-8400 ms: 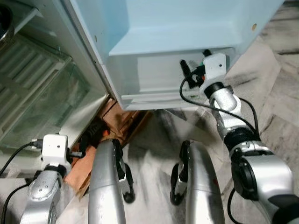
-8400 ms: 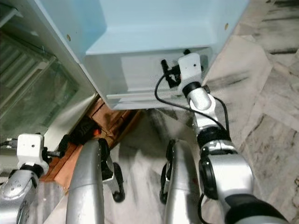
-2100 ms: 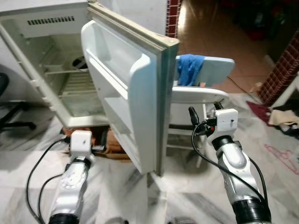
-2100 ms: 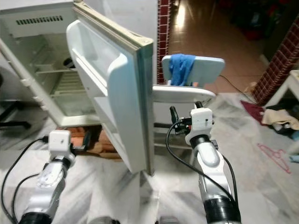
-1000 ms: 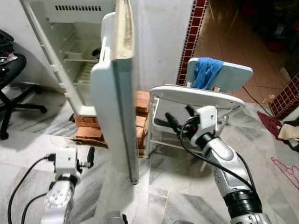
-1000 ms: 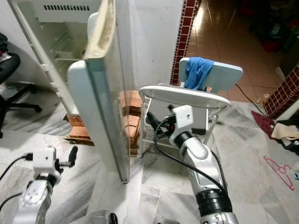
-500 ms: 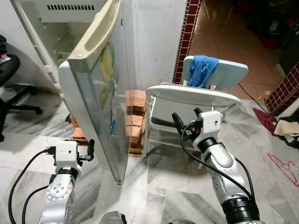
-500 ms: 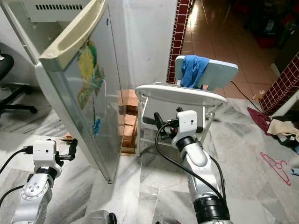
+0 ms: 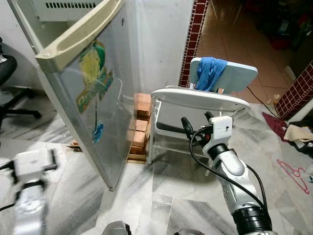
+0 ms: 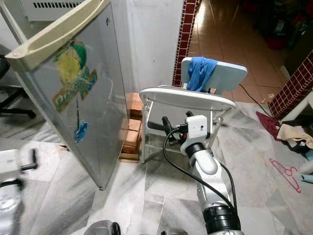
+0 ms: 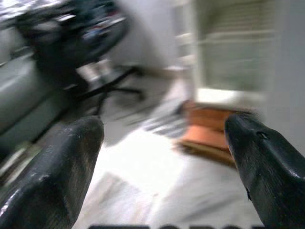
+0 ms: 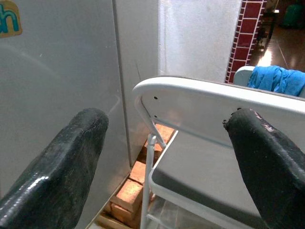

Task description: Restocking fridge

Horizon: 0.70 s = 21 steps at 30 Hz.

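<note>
In your head views, the fridge door [image 9: 93, 93] hangs ajar on the left, its grey outer face with a lemon sticker [image 9: 95, 76] turned toward you, and it blocks most of the fridge [image 9: 58, 7] interior, of which you see just the top vent strip at the far left. Right of the door stands a stack of red bricks [image 9: 139, 125] on the marble floor [image 9: 161, 196], and just beside that a white plastic chair [image 9: 195, 100], with a blue cloth [image 9: 209, 72] draped over the pale backrest of a second chair behind it. Your right end effector [image 9: 195, 128] is raised in front of the chair's seat edge, fingers apart and holding nothing; the chair stands directly between it and the far tiled hallway. A brick-patterned pillar [image 9: 194, 36] rises behind the chair, a black office chair [image 9: 7, 73] sits at the far left, and clothes and a pink hanger [image 9: 292, 171] lie on the floor at the right. Your left end effector [image 9: 46, 165] is low at the left, blurred. In your left wrist view, the two black fingers [image 11: 57, 176] are spread wide with nothing between them; beyond them, blurred, you can make out the office chair's base, orange bricks and the open fridge cabinet. In your right wrist view, the fingers [image 12: 62, 157] are likewise wide and empty, framing the white chair's curved rim, the bricks below it and the grey door face.
</note>
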### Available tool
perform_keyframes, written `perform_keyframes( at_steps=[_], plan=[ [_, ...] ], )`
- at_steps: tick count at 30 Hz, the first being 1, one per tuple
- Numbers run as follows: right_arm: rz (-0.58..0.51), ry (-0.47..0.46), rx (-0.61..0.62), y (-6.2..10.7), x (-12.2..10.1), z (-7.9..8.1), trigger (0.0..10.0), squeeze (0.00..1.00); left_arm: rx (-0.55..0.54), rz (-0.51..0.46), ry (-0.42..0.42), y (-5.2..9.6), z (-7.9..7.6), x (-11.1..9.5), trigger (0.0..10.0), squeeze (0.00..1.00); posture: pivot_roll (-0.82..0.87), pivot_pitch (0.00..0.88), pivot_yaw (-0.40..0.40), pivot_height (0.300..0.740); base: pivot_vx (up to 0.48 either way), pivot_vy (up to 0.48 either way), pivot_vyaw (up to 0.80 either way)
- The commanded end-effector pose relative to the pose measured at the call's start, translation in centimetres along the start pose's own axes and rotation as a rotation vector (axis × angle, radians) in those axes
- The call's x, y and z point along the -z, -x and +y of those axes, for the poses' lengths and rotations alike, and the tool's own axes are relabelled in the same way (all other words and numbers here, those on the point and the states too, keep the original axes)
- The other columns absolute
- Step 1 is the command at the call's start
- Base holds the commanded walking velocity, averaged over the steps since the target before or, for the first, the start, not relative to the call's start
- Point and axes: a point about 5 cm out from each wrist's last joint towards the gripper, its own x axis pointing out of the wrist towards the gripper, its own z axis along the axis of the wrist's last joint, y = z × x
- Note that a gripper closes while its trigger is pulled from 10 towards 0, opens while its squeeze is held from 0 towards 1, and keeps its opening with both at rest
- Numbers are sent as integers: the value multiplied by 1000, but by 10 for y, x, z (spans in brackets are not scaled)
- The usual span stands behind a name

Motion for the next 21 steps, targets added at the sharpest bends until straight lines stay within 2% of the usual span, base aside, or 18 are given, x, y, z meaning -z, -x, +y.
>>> perform_keyframes(
  at_steps=[1,4,5,6,7,9,11,16,17,21],
  plan=[
    [-4,2,9,-2,-1,-1,10000,0,-28,32,-8,3,6,8,10000,0,3,48,-15,740,0,0,0],
    [-5,3,7,-3,-1,0,10000,0,-17,26,-8,4,5,7,10000,0,10,48,-16,740,0,0,0],
    [-5,3,6,-3,-1,0,10000,0,15,9,-12,4,-1,4,10000,0,11,48,-17,740,0,0,0],
    [-6,3,7,-3,-1,0,10000,0,59,-17,-17,6,-10,-1,10000,0,11,48,-17,740,0,0,0],
    [-6,1,8,-3,-1,0,10000,0,138,-60,-19,8,-26,-8,10000,0,12,47,-17,740,0,0,0],
    [-4,-6,12,-3,0,0,10000,0,197,-84,-13,11,-38,-13,10000,0,12,47,-17,740,0,0,-244],
    [-1,-6,18,-3,0,0,10000,0,364,-149,-12,21,-70,-27,10000,0,7,49,-14,740,0,0,-644],
    [-1,-3,20,-1,2,0,10000,0,437,-163,-5,25,-85,-32,10000,0,1,49,-10,740,0,0,-744],
    [0,1,23,0,2,-1,10000,0,454,-168,-5,25,-91,-34,10000,0,-5,50,-3,740,0,476,-419],
    [-9,14,36,0,0,-2,10000,0,459,-175,16,21,-94,-40,10000,0,-11,48,5,740,0,476,-105]
  ],
)
